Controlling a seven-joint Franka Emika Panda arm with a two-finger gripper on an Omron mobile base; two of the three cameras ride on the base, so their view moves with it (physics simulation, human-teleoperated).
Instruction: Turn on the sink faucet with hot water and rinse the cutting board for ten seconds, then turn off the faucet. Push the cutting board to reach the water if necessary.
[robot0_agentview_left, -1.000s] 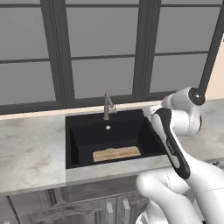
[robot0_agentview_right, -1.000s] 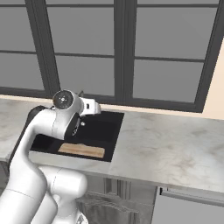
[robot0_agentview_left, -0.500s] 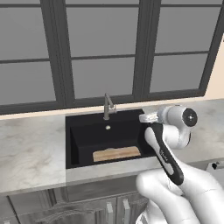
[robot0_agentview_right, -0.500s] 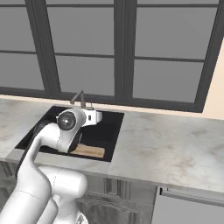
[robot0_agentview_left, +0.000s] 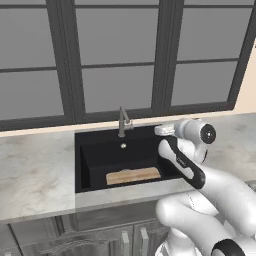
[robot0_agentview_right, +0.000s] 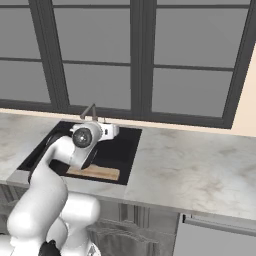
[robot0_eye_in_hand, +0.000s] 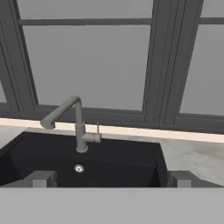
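A row of dark-framed windows runs behind a pale marbled counter, and the sink — a black rectangular basin — is set into it. In the left base view the sink faucet stands upright at the far rim of the basin, near its middle. The cutting board lies flat on the basin floor toward the near side, about midway across, its long side parallel to the near wall. The white arm bends over the right edge of the sink, its wrist above the basin's far right part.

In the right base view the same windows back the counter, which stretches wide to the right of the sink. The arm covers much of the basin; the cutting board shows below it against the near wall, and the top of the sink faucet rises just behind the wrist.

The hand view looks level toward the windows. The sink faucet stands left of centre with its spout angled left and its small lever sticking out to the right. The drain sits on the sink's far wall below it. The gripper is spread wide — fingertips far apart, holding nothing, well short of the faucet.
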